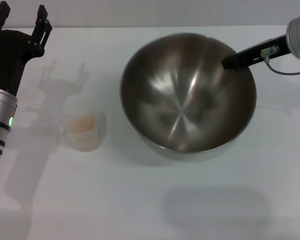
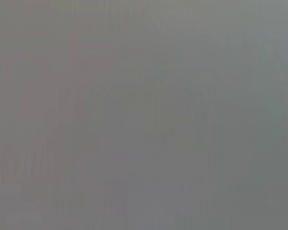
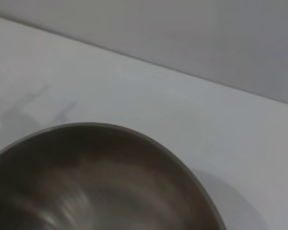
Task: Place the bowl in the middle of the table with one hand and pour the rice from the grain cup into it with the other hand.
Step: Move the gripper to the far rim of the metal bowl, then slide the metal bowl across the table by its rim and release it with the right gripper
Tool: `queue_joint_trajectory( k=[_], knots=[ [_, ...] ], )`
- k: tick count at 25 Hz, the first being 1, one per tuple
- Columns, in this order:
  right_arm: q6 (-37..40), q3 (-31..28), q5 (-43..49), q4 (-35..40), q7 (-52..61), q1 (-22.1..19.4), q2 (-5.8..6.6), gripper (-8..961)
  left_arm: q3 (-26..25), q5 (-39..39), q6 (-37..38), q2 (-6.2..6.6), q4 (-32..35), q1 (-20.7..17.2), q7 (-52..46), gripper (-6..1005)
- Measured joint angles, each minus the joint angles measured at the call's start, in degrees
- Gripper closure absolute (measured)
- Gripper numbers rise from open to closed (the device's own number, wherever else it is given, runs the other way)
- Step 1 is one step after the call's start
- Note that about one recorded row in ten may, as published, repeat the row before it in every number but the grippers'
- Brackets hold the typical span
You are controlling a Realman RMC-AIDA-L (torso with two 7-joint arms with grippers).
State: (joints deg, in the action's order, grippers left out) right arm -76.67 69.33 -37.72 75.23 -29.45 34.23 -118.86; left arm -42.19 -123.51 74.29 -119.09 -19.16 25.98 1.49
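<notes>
The big steel bowl [image 1: 187,92] is in the middle of the head view, and its shadow lies right beside it on the white table [image 1: 140,200]. My right gripper [image 1: 236,60] reaches in from the right and is shut on the bowl's far right rim, one black finger inside. The right wrist view shows the bowl's rim and inside [image 3: 96,182]. The small clear grain cup [image 1: 85,131] stands upright left of the bowl with rice [image 1: 84,122] in it. My left gripper [image 1: 22,19] is open at the far left, behind the cup and apart from it.
A grey wall [image 3: 182,28] runs behind the table's far edge. The left wrist view shows only flat grey.
</notes>
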Motion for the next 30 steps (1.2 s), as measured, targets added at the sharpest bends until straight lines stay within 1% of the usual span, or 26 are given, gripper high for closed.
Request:
queue_joint_trajectory(
  k=[1,4,10,16,21,30],
  knots=[
    [-0.05,-0.01,-1.78,0.63,-0.39,-0.52,0.0,947,0.0,0.0,-0.12,0.0,0.0,0.11,0.0,233],
    [-0.28,0.14,-3.19,0.47,-0.51,-0.74,0.0,947,0.0,0.0,-0.19,0.0,0.0,0.2,0.0,233],
    [-0.52,1.19,-5.27,-3.17,-1.35,-0.77,-0.09,947,0.06,0.02,-0.21,0.0,-0.01,0.22,0.0,234],
    [-0.09,1.39,-5.99,-8.62,-1.9,0.43,-0.13,946,0.09,0.03,-0.21,0.0,-0.09,0.06,0.0,234],
    [1.11,1.84,-5.99,-11.76,-2.28,1.42,-0.14,946,0.09,0.03,-0.2,0.0,-0.09,-0.09,0.0,233],
    [1.68,2.98,-6.06,-15.23,-2.4,2.99,-0.14,942,0.09,0.03,-0.19,0.0,-0.09,-0.24,-0.47,233]
  ],
)
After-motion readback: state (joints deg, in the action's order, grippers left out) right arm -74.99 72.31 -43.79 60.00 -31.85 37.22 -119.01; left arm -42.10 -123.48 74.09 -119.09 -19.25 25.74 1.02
